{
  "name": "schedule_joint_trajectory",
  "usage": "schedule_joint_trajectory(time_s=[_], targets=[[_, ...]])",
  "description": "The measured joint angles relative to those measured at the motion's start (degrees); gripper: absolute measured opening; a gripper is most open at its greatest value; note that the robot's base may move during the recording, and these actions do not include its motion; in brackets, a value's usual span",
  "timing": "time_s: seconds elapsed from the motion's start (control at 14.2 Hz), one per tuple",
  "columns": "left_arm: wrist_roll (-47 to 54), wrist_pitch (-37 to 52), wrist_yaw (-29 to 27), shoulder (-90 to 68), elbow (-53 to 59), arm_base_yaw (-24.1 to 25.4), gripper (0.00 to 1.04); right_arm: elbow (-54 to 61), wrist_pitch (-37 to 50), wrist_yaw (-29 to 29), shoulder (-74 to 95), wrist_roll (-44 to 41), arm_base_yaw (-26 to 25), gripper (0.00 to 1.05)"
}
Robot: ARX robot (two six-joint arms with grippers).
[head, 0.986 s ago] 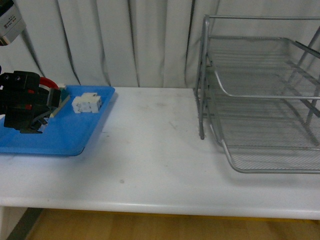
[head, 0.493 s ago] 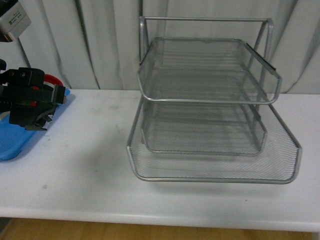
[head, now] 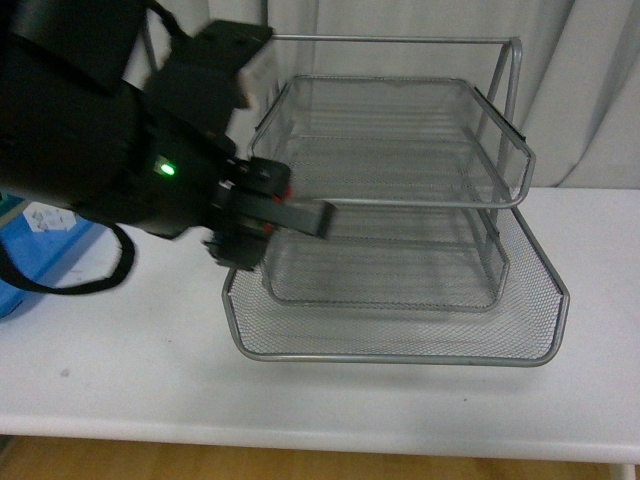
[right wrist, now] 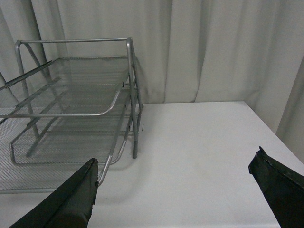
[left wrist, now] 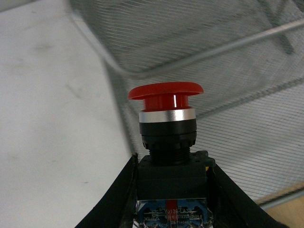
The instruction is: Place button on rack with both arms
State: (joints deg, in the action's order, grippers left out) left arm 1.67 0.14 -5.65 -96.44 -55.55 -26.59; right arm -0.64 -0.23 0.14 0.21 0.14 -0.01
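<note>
The button, with its red mushroom cap, silver ring and dark blocky body, is held by the body between the black fingers of my left gripper, which is shut on it. Its cap points at the rack's wire mesh. In the front view my bulky black left arm fills the left side, and its gripper is at the left front of the silver three-tray rack; the button is hidden there. My right gripper hangs open over the white table, to the side of the rack.
A blue tray holding a white component shows at the far left behind the left arm. The white table runs out to an edge beyond the right gripper. Grey curtains hang behind the rack.
The front view has swung from the blue tray to the rack. My left arm has moved right from over the tray to the rack's left front, and now looms large.
</note>
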Motion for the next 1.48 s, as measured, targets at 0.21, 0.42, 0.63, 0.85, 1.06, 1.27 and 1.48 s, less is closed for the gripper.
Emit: schedule_joint_trajectory(time_s=[0.21,0.42,0.63,0.85,1.06,1.27,1.48], targets=[[0.59,-0.63,1.07,-5.88,-3.58,-5.55,0.35,0.00,0.00,0.00,0.00,0.00,0.00,0.98],[1.70,-2.89,-1.70,-14.43,-13.35,-6.47,0.35,0.00,0.00,0.02,0.00,0.00,0.00,0.98],[1.81,-8.74,-1.40,-22.40,-22.23,-6.93,0.35,0.00,0.00,0.00,0.00,0.00,0.00,0.98],[-0.17,-11.76,0.22,-25.18,-28.68,-6.78,0.37,0.00,0.00,0.00,0.00,0.00,0.00,0.98],[-3.43,-12.35,2.45,-25.46,-29.75,-7.28,0.76,0.00,0.00,0.00,0.00,-0.02,0.00,0.98],[-4.31,-10.08,3.54,-20.35,-24.52,-7.50,0.99,0.00,0.00,0.00,0.00,0.00,0.00,0.98],[-4.39,-4.72,3.52,-9.94,-16.90,-5.70,0.98,0.00,-0.02,0.00,0.00,0.00,0.00,0.98]])
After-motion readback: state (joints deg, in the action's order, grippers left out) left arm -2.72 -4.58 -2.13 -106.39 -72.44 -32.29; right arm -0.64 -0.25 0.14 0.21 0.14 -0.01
